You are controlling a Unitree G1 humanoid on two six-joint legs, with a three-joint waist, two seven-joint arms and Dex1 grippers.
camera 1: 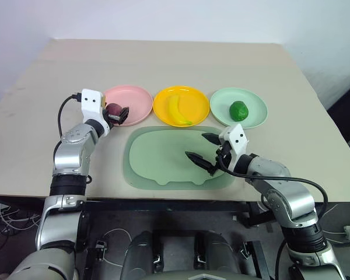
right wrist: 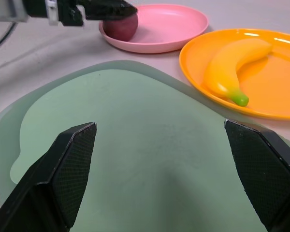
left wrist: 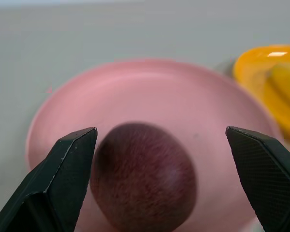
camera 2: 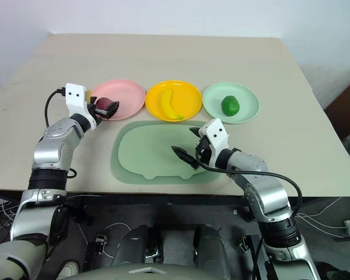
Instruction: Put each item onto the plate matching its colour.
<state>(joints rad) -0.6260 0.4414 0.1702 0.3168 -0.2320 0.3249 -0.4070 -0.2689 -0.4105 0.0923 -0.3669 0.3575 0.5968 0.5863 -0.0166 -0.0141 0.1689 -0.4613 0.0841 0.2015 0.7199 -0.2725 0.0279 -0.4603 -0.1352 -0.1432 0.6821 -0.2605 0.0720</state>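
The reddish-purple fruit [left wrist: 142,176] is seen resting on the pink plate [camera 1: 137,102], directly between the spread fingers of the left gripper [camera 1: 118,115] (jaws apart, nothing clamped). Right gripper [camera 1: 203,153] is held open over the bare tray [camera 1: 157,160]. Banana [camera 1: 178,109] lies on the yellow plate [camera 1: 198,99], green fruit [camera 1: 238,110] on the mint plate [camera 1: 255,105].

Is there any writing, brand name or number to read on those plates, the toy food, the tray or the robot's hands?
None: no readable word, label, number or sign on the pink plate, yellow plate, green plate, tray, banana, green fruit or purple fruit; left gripper and right gripper are unmarked.
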